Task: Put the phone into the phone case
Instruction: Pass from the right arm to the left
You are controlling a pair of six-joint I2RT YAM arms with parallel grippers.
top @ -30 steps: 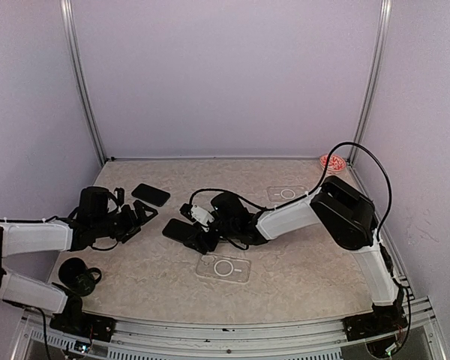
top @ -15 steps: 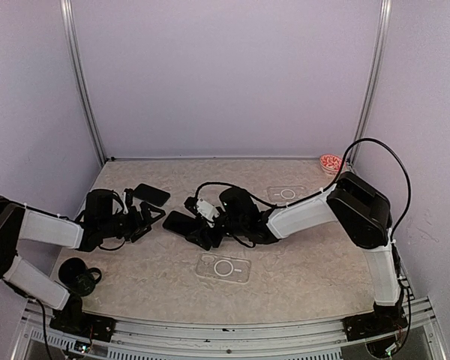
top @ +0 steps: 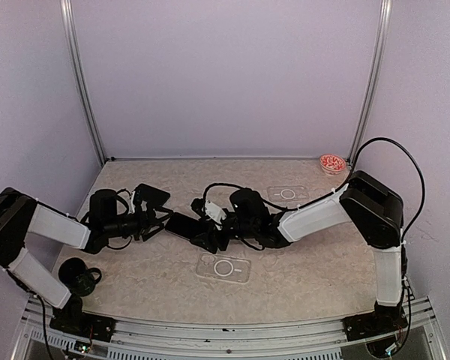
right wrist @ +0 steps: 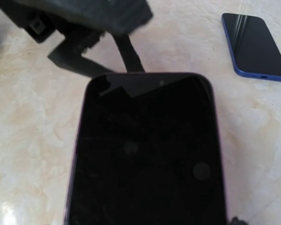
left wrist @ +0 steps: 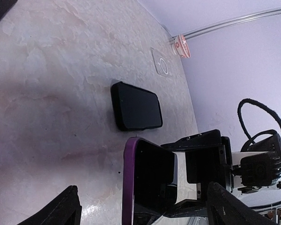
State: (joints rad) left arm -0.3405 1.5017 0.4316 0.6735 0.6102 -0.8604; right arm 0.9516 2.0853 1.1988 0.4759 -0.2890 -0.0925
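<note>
A black-screened phone (right wrist: 145, 150) with a purple rim (left wrist: 128, 187) is held tilted off the table, and my right gripper (top: 212, 229) is shut on its near end. My left gripper (top: 154, 222) stands open, its fingers (left wrist: 61, 211) wide on either side of the phone's free end with a gap showing on each side. A clear phone case (top: 223, 268) with a ring mark lies flat just in front of the grippers. A second clear case (top: 287, 193) lies at the back right.
A blue-edged phone (top: 151, 193) lies behind my left gripper. A red-and-white dish (top: 332, 163) sits in the back right corner. A black round object (top: 79, 276) stands near the left arm's base.
My left gripper has moved right until its fingers straddle the phone's end, and its jaws have narrowed slightly. The right arm has carried the phone a little to the right.
</note>
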